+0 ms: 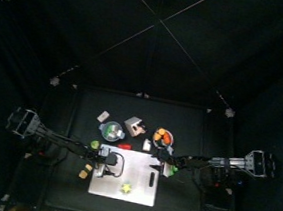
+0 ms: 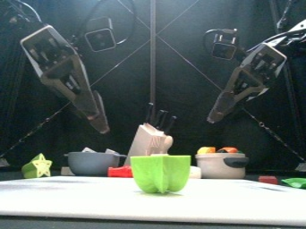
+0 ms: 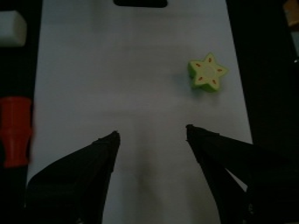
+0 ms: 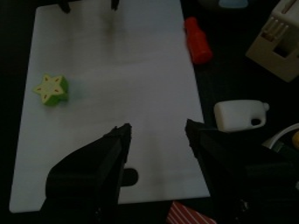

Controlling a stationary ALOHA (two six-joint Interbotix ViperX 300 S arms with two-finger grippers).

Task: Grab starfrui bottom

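Note:
The starfrui (image 3: pixel 209 72) is a small yellow-green star-shaped piece lying on the white sheet (image 3: pixel 128 87). It also shows in the right wrist view (image 4: pixel 51 88), in the front view (image 2: pixel 162 173) near the camera, and in the top view (image 1: pixel 127 187). My left gripper (image 3: pixel 152 144) hangs open above the sheet, with the piece ahead of it and to one side. My right gripper (image 4: pixel 156 131) is open over the sheet's edge, apart from the piece. Both are empty and held above the table in the front view, the left gripper (image 2: pixel 96 121) and the right gripper (image 2: pixel 219 112).
Behind the sheet stand a grey bowl (image 2: pixel 96 161), a knife block (image 2: pixel 149 140), a bowl with orange items (image 2: pixel 221 161) and a red piece (image 2: pixel 120 171). Another star-shaped piece (image 2: pixel 39 165) sits far left. A white jug (image 4: pixel 243 114) lies beside the sheet.

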